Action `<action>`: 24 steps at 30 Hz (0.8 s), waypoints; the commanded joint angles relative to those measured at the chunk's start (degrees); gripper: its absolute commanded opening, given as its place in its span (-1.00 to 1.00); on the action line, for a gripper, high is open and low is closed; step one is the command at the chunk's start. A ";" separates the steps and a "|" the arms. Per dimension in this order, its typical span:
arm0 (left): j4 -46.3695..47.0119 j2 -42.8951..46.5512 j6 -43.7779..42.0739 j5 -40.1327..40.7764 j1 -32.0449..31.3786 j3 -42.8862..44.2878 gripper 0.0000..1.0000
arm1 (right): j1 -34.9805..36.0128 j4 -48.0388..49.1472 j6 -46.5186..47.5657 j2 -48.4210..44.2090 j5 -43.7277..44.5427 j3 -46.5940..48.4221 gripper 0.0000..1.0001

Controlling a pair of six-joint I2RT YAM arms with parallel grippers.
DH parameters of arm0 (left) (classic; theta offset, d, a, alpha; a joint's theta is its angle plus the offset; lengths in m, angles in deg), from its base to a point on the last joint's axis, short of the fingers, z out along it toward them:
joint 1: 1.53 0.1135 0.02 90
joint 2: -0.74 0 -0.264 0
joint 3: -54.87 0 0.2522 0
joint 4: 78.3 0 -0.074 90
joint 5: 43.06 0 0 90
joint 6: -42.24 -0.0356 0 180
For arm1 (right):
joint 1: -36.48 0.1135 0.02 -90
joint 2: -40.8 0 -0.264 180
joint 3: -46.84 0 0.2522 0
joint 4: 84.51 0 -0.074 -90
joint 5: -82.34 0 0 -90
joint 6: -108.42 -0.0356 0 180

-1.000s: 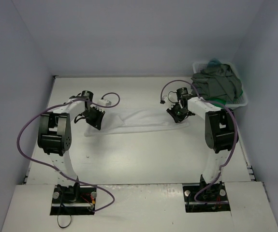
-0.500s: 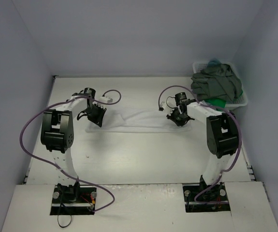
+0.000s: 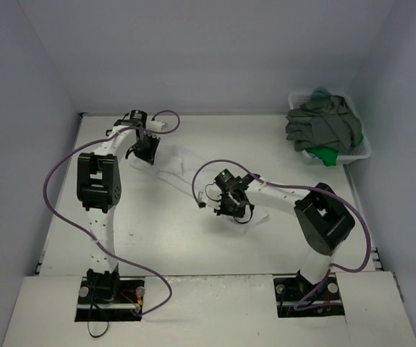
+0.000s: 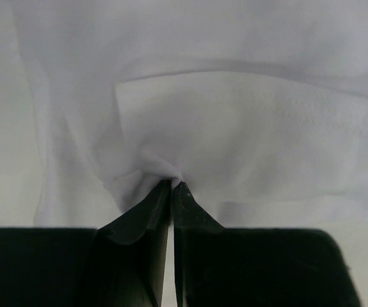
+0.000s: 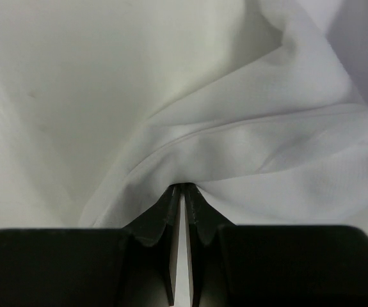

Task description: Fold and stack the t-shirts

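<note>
- Your left arm stretches far forward on its own side, and the left claw at its end points down.
- Its black fingers are pressed together, pinching a fold of the white soft cloth t-shirt.
- Your right arm bends inward toward the centre, with the right claw held low.
- Its fingers are likewise clamped on a fold of the same shirt.

White plastic lattice basket: stands at the far right corner of the table, close against the right wall. Table top white and flat, one small dark speck toward its left side. Pale blue-grey walls enclose three sides; a lighter board spans the near edge
</note>
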 commanded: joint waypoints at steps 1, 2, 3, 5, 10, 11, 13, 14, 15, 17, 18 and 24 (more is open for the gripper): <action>-2.77 -0.45 2.96 4.97 0.08 9.33 -0.93 | 4.69 -3.94 -4.31 -1.17 -2.08 -1.41 -0.91; -3.56 -2.63 2.96 5.85 0.08 11.19 -0.92 | 7.40 -4.03 -4.66 -1.00 -1.82 -1.59 -0.91; -4.35 -3.79 2.87 6.39 0.08 13.13 -0.89 | 8.65 -4.03 -4.93 -1.00 -1.47 -2.02 -0.91; -7.51 -7.48 3.22 7.09 0.08 19.28 -0.79 | 11.90 -4.12 -6.16 -1.08 -1.72 -2.29 -0.91; -11.46 -14.50 5.15 5.87 0.08 28.25 -0.51 | 18.58 -4.12 -8.09 0.49 -2.60 -1.33 -0.91; -11.91 -15.22 5.33 4.38 0.08 30.44 -0.48 | 20.33 -4.12 -8.96 0.84 -2.95 -0.98 -0.91; -12.18 -16.62 6.29 3.49 -0.09 31.60 -0.44 | 21.93 -4.03 -9.41 2.07 -4.09 0.25 -0.91; -12.00 -16.89 6.38 2.79 -0.27 32.12 -0.42 | 22.45 -4.03 -9.93 2.69 -4.54 0.95 -0.89; -11.83 -17.15 6.56 2.61 -0.62 32.30 -0.42 | 22.98 -3.94 -10.20 3.39 -4.89 1.57 -0.88; -11.30 -17.59 6.56 2.87 -1.06 32.39 -0.40 | 23.08 -3.77 -10.73 5.32 -5.85 3.76 -0.81; -11.12 -17.77 6.56 3.05 -1.32 32.48 -0.40 | 23.08 -3.42 -11.17 5.94 -5.94 4.47 -0.78; -11.38 -19.88 6.30 4.45 -2.03 35.11 -0.38 | 22.46 -1.92 -11.78 7.97 -4.19 7.72 -0.59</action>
